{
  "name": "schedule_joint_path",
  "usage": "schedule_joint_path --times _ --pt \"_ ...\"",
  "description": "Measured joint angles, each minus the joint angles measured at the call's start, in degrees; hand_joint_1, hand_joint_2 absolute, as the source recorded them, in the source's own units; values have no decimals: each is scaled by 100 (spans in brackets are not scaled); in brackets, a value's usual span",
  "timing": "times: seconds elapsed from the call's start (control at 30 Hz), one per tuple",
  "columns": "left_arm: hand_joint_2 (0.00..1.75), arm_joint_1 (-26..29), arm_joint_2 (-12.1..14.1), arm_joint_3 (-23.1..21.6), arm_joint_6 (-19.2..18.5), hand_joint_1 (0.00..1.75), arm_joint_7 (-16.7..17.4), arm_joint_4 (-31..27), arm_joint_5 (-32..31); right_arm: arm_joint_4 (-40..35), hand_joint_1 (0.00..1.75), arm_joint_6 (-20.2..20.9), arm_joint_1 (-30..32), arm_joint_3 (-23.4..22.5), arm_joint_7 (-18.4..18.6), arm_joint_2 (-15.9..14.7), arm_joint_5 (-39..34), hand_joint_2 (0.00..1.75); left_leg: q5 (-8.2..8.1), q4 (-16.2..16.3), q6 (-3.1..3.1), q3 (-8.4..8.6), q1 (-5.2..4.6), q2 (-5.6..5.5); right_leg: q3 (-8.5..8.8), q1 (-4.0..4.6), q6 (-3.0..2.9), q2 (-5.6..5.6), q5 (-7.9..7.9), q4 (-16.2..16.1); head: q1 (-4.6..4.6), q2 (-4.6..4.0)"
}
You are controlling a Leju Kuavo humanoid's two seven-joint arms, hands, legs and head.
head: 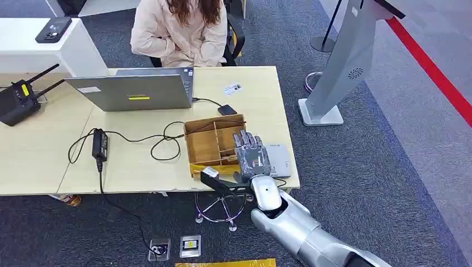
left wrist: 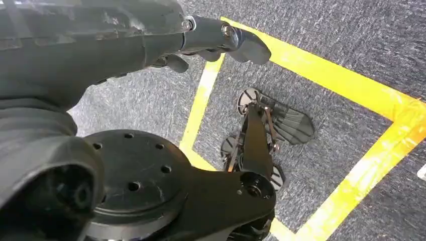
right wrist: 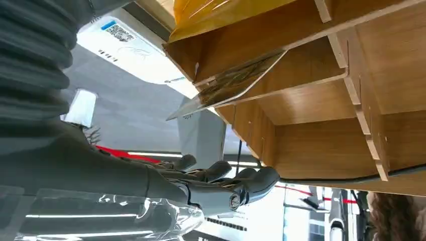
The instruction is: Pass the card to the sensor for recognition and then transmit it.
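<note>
A wooden divided box (head: pixel 207 142) stands near the table's front right corner. My right hand (head: pixel 252 154) hovers over its right-hand compartments with fingers stretched out and nothing in them. In the right wrist view a card (right wrist: pixel 230 81) leans tilted inside one compartment of the box (right wrist: pixel 321 140), and the fingers (right wrist: pixel 221 179) lie apart from it. The flat grey-white sensor (head: pixel 280 154) lies on the table right of the box; its QR label (right wrist: pixel 120 33) shows at the wrist. My left hand (left wrist: pixel 216 37) hangs over the floor, holding nothing.
Another white card (head: pixel 232 89) lies on the table in front of a seated person (head: pixel 181 30). A laptop (head: pixel 136 92), a small black device (head: pixel 226 109), a power adapter (head: pixel 100 142) with cables and a router (head: pixel 16 101) occupy the table. A stand (head: pixel 334 72) rises at the right.
</note>
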Motion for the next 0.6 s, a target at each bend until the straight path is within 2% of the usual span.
schedule_joint_path --times 0.03,0.07,0.1,0.6 --pt "0 0 2 0 0 0 0 0 -2 0 0 0 0 0 0 0 0 175 0 0 0 0 0 0 0 0 0 0 0 0 0 0" --pt "0 0 4 0 -2 0 2 0 -4 0 145 0 0 0 0 0 -2 175 0 0 0 0 0 0 0 0 0 0 0 0 0 0" --pt "0 0 4 0 -4 0 0 0 -7 0 175 7 1 0 -2 0 -15 175 0 0 0 0 0 0 0 0 0 0 0 0 0 0" --pt "0 0 15 0 -59 0 17 0 -66 0 175 206 13 0 2 -4 -216 175 0 0 0 1 0 0 0 0 0 -1 0 0 0 0"
